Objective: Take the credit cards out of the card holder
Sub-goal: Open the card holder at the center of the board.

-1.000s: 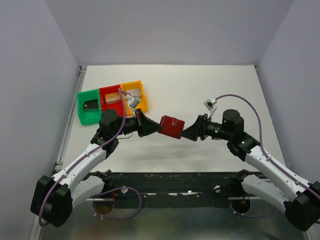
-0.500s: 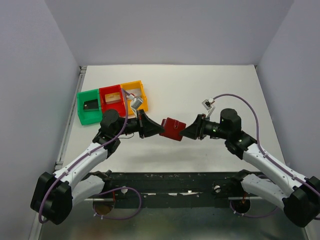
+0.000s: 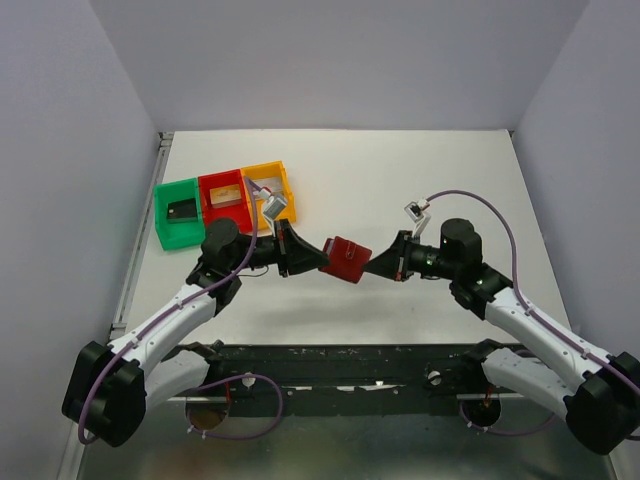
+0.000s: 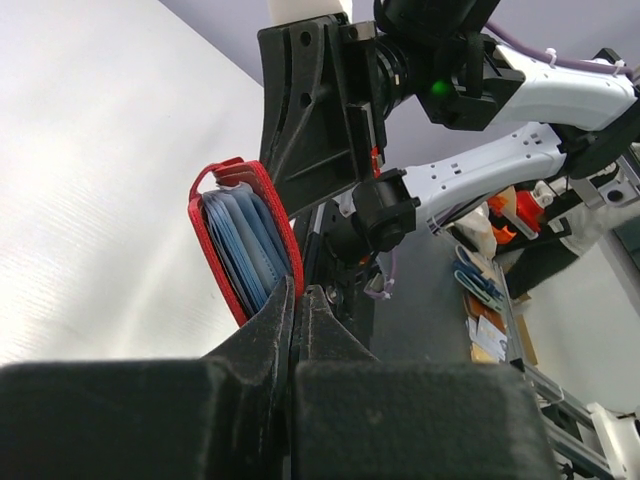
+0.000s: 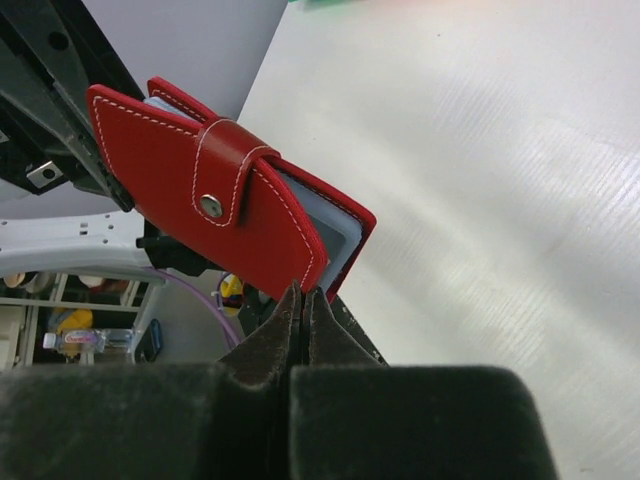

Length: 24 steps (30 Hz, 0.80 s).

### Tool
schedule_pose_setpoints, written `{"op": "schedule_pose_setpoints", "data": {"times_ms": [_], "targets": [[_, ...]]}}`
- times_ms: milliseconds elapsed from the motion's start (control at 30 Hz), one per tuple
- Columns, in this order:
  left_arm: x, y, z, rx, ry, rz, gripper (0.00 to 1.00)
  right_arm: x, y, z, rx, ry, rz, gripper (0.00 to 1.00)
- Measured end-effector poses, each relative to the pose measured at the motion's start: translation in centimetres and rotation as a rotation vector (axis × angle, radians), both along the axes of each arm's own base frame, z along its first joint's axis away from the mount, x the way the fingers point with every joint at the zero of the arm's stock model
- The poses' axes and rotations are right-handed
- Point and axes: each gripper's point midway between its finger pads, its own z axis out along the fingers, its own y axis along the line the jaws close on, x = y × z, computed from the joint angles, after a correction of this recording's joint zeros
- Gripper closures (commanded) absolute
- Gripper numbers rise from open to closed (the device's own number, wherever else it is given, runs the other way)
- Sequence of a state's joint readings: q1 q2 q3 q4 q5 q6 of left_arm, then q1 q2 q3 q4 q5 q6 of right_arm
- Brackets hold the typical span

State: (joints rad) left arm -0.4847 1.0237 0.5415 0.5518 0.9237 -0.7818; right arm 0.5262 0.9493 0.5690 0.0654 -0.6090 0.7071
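Note:
The dark red card holder hangs in the air above the table's near middle, between my two grippers. My left gripper is shut on its left edge; in the left wrist view the red cover runs down between the jaws, with light blue pockets showing inside. My right gripper is shut on the lower corner of the snap-tab cover, its fingertips pinched together there. No credit cards show inside the holder. A black card lies in the green tray and a gold-orange one in the red tray.
Three trays stand in a row at the back left: green, red and yellow. The left wrist camera housing overlaps the yellow tray. A black rail runs along the near table edge.
My right gripper has gone from open to shut on the card holder's corner. The holder has shifted slightly and now hangs between both grippers. The left gripper stays shut.

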Motion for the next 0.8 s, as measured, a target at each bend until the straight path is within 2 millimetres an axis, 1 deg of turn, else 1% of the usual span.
{"op": "schedule_pose_setpoints", "data": {"times_ms": [100, 133, 167, 233, 267, 300, 333, 433, 467, 567, 667, 700, 733, 800], "targets": [[0.1, 0.0, -0.2, 0.006, 0.003, 0.003, 0.98, -0.2, 0.1, 0.0, 0.002, 0.001, 0.009, 1.00], [0.2, 0.0, -0.3, 0.010, 0.002, 0.007, 0.94, -0.2, 0.1, 0.0, 0.002, 0.002, 0.011, 0.99], [0.2, 0.0, -0.4, 0.012, 0.003, 0.010, 0.87, -0.2, 0.1, 0.1, 0.003, 0.001, 0.012, 0.99], [0.5, 0.0, -0.6, 0.021, -0.002, 0.024, 0.63, -0.3, 0.0, 0.2, 0.005, -0.003, 0.013, 0.99], [0.7, 0.0, -0.6, 0.024, 0.001, 0.032, 0.53, -0.3, 0.0, 0.2, 0.006, -0.005, 0.014, 0.99], [1.0, 0.1, -0.7, 0.031, -0.002, 0.046, 0.46, -0.4, 0.0, 0.4, 0.007, -0.009, 0.016, 0.99], [1.3, 0.1, -0.7, 0.041, -0.001, 0.062, 0.36, -0.5, 0.0, 0.5, 0.010, -0.015, 0.020, 1.00], [2.7, 0.4, -1.2, 0.079, 0.012, 0.135, 0.14, -0.9, -0.1, 1.2, 0.023, -0.039, 0.029, 0.99], [3.4, 0.8, -1.5, 0.094, 0.023, 0.177, 0.01, -1.0, -0.1, 1.5, 0.027, -0.049, 0.032, 1.00], [5.6, 2.5, -2.2, 0.110, 0.063, 0.302, 0.01, -1.2, -0.2, 2.0, 0.033, -0.070, 0.032, 1.00], [8.0, 5.7, -2.9, 0.090, 0.113, 0.473, 0.01, -1.2, -0.5, 2.3, 0.036, -0.084, 0.020, 0.99], [8.5, 6.5, -3.1, 0.082, 0.132, 0.517, 0.01, -1.1, -0.5, 2.5, 0.037, -0.091, 0.013, 1.00], [8.7, 6.9, -3.3, 0.077, 0.145, 0.539, 0.01, -1.1, -0.6, 2.6, 0.038, -0.097, 0.006, 1.00], [8.9, 7.0, -3.3, 0.064, 0.163, 0.558, 0.01, -0.8, -0.8, 2.9, 0.041, -0.106, -0.016, 1.00]]}}
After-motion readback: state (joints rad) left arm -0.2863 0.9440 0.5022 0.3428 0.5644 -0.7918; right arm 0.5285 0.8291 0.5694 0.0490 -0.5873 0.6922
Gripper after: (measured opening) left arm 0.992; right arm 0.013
